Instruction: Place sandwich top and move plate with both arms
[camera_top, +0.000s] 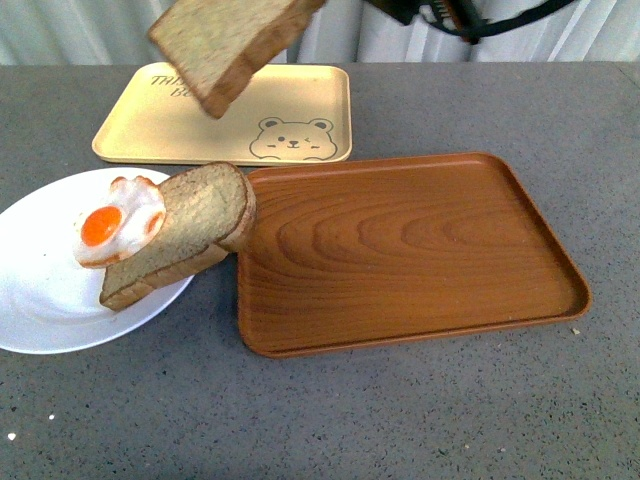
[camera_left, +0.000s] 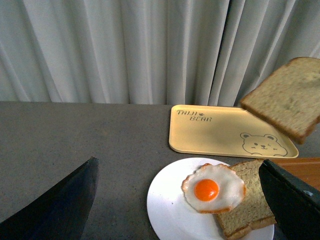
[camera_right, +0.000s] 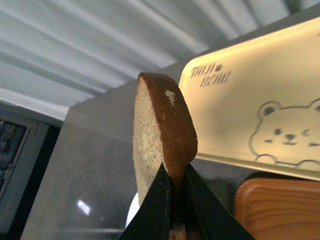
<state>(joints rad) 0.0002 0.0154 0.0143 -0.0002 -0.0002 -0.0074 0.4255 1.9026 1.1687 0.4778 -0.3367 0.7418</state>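
1. The left hand (camera_left: 177, 162) shows only in its own wrist view. Its two dark fingers (camera_left: 60, 210) stand wide apart with nothing between them, poised above the grey table (camera_top: 400, 420) on the near side of the food.
2. The white plate (camera_top: 50, 300) sits at the table's left. It carries the lower bread slice (camera_top: 195, 225) with a fried egg (camera_top: 118, 220) lying on its left part. That slice overhangs the plate's rim toward the wood-grain tray (camera_top: 400, 250) and may lean on the tray's corner, though I cannot tell for sure.
3. Beyond them lies the beige bear-print tray (camera_top: 180, 125), which has nothing on it.
4. The sandwich top (camera_top: 235, 45) is in the air, tilted, above the bear tray's front edge and beyond the plate. The right hand (camera_right: 176, 172) is clamped on it, its black fingers pinching the crust from both faces.
5. A pale curtain (camera_left: 125, 50) closes off the back.
6. Judged step: the top slice is being carried to the stack and is not yet placed, so the plate move has not begun.
7. The next move calls for bringing the slice nearer and lower, levelling it over the egg and squaring it with the lower slice before letting go. A tilted release could slide it off the egg. After that, both hands would need a hold on the plate's rim.
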